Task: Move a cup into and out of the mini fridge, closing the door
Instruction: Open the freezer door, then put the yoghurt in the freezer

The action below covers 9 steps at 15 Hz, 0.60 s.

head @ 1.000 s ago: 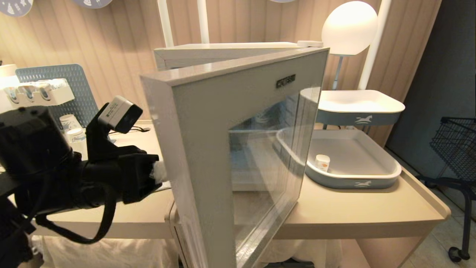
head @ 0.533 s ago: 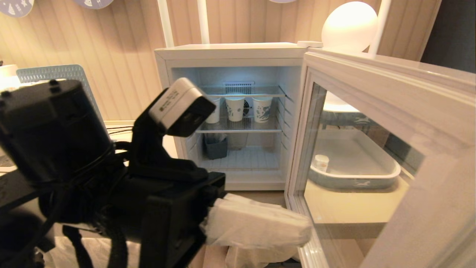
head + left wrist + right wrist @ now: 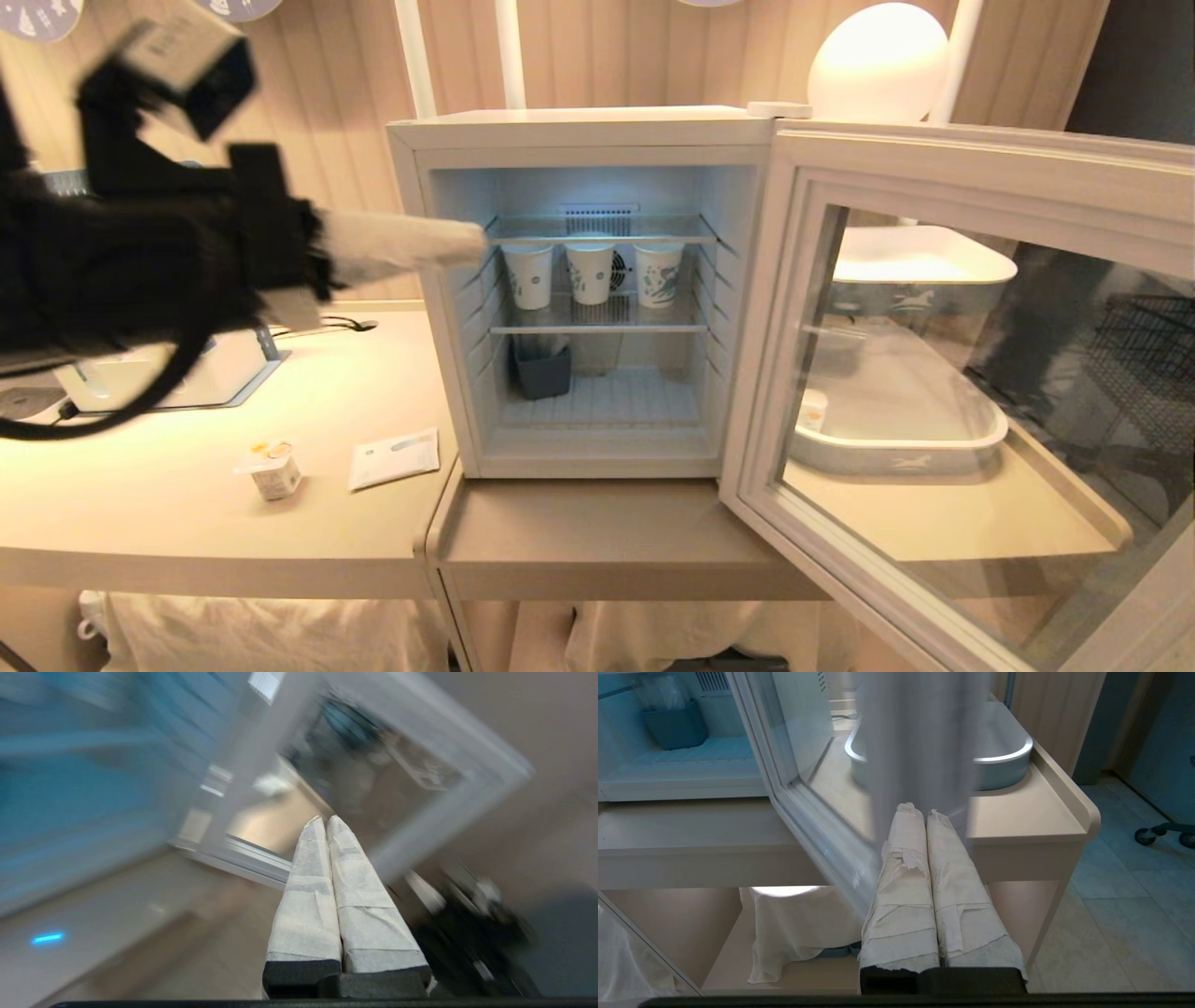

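Left gripper [image 3: 467, 245], upper left of the frame, fingers [image 3: 308, 877] pressed together on nothing beside the mini fridge [image 3: 579, 280]; right gripper [image 3: 924, 812] likewise closed and empty, low under the wide-open door [image 3: 962, 373]. Three paper cups [image 3: 591, 273] line the middle shelf. One cup [image 3: 271, 469] stands lower left on the counter [image 3: 187, 504] beside a packet [image 3: 394, 459], with one small pot [image 3: 810, 409] in a tray [image 3: 896, 448] behind the glass.

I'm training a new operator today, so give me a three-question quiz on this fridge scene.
1. True or false: the door of the mini fridge stands open.
2. How many paper cups are on the middle wire shelf?
3. Where is the cup? A) inside the fridge B) on the table left of it C) in the left pincer

Key: 1 true; 2 three; 3 B.
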{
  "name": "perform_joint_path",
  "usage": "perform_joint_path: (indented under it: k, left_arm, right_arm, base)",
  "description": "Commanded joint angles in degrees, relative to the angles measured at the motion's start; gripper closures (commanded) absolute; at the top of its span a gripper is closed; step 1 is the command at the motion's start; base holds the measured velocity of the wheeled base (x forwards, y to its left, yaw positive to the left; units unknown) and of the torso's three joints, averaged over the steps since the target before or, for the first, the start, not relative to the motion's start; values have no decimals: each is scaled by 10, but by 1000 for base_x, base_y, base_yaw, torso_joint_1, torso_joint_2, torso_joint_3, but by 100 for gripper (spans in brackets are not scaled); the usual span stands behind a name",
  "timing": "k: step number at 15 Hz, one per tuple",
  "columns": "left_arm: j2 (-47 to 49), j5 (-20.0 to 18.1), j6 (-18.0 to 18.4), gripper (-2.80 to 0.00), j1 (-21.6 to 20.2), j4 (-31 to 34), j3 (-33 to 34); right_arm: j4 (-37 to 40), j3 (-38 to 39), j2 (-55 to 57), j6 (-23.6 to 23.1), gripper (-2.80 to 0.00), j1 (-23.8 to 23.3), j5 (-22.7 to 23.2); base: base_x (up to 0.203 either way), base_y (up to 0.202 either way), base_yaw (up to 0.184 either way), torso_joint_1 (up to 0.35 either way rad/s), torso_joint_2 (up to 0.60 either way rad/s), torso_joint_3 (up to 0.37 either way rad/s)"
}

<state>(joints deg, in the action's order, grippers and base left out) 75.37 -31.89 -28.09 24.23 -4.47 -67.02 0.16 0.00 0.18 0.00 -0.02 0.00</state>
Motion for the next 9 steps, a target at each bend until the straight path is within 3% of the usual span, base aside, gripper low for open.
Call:
perform_joint_path:
  k: [1,3,4,6,9]
  left_arm:
    - [-147,99,10,0,-53,193,-84]
    - [-232,153,0,0,-70,377,-176]
    - [-265,173,-19,0,-78,428,-208]
    - [-302,214,-37,0,-127,474,-233]
    - [-357,226,-25,0,-175,555,-264]
  right_arm:
    - [0,0,1,0,0,0,0]
    - [0,0,1,0,0,0,0]
    - [0,0,0,0,0,0,0]
    - [-1,0,1,0,0,-1,0]
    - [0,0,0,0,0,0,0]
  base:
    - [0,0,0,0,0,0]
    - [0,0,0,0,0,0]
    - [0,0,0,0,0,0]
    - [0,0,0,0,0,0]
    - [0,0,0,0,0,0]
